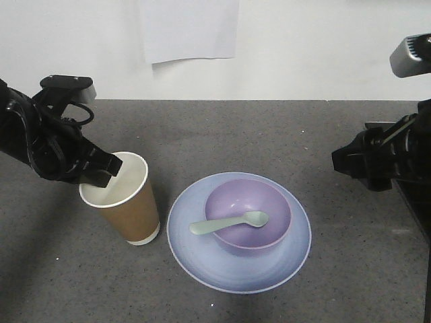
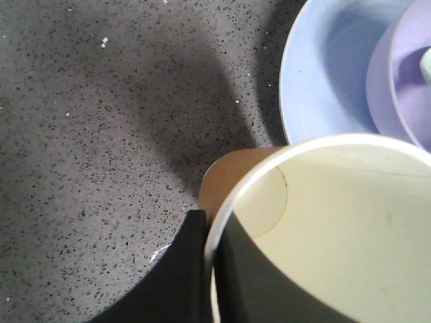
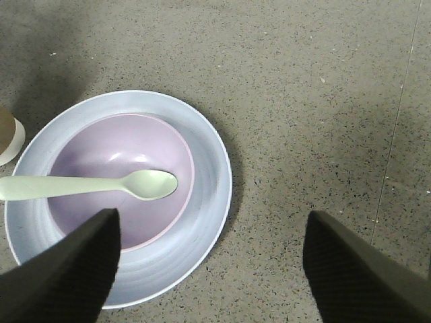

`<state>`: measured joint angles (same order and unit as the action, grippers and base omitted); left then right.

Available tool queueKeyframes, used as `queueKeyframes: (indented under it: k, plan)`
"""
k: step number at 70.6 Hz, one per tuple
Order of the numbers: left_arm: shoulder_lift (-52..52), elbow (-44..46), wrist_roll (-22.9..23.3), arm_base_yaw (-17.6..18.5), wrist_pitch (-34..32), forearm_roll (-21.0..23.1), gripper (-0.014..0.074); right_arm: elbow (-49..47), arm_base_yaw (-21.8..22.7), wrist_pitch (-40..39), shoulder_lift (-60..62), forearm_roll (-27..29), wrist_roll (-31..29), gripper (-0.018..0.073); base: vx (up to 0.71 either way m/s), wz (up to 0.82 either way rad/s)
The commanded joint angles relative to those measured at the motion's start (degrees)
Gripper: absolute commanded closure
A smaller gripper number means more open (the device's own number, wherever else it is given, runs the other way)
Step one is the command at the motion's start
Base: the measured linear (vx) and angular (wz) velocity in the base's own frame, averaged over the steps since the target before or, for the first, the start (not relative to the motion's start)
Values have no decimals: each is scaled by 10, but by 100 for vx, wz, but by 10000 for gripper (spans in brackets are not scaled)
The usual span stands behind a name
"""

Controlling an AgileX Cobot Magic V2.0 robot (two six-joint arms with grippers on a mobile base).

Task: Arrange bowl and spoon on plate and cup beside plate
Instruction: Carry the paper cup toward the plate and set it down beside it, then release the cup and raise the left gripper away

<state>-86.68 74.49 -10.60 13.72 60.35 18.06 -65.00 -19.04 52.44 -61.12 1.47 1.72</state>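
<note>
- Your left gripper (image 1: pixel 108 168) is pinching the rim of the cup (image 1: pixel 128 202), one finger (image 2: pixel 192 269) outside the wall and one inside.
- The cup is tilted, its mouth leaning left towards the gripper, just beside the plate (image 1: pixel 239 266) on its left.
- The bowl (image 1: pixel 248 214) is sitting on the plate, with the spoon (image 1: pixel 229 223) lying across the bowl.
- Your right gripper (image 3: pixel 209 269) is hanging near the plate with its fingers spread, holding nothing.
</note>
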Motion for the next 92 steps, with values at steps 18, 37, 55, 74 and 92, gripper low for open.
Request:
queueKeyframes:
  k: [18,37,55,74,92]
  plan:
    - [13,14,4,3,-19,17,604,-18,1,-33,7,2,0,22,0,0]
    - [-12,14,4,3,-11,18,595,-18,1,-32,7,2,0,22,0,0]
    - [-12,15,4,3,-11,17,494,-18,1,-32,7,2,0,22,0,0]
    - [-9,15,4,3,-14,17,195,-18,1,-32,7,2,0,22,0,0]
    - [12,15,4,3,-39,17,32,-18,1,-32,7,2,0,22,0,0]
